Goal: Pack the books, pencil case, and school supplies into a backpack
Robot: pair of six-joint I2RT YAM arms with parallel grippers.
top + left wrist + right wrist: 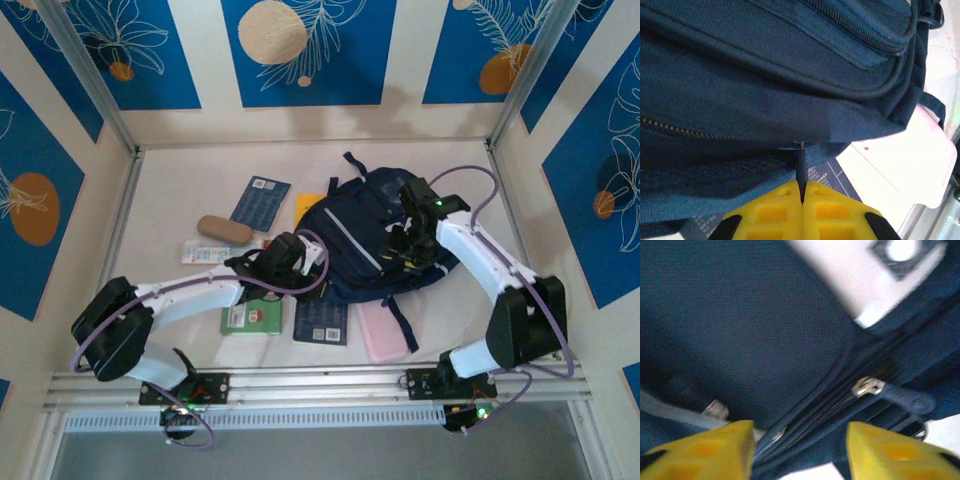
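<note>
Packing has evidently not begun: the backpack (pixel 370 235) lies mid-table (pixel 180 190), zips apparently closed, ringed by a navy book (pixel 260 203), the yellow-orange book (pixel 308 203), a second navy book (pixel 322 322), the green box (pixel 252 316) and a tan pencil case (pixel 225 229). The left gripper (pixel 802 192) pinches a zip pull (pixel 801 172) at the bag's edge; the right gripper (pixel 800 450) hovers, jaws apart and empty, beside another pull (pixel 895 392). Opening and loading all remain

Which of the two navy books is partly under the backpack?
The near navy book, between the green box and pink case; the far navy book lies clear of the backpack.
</note>
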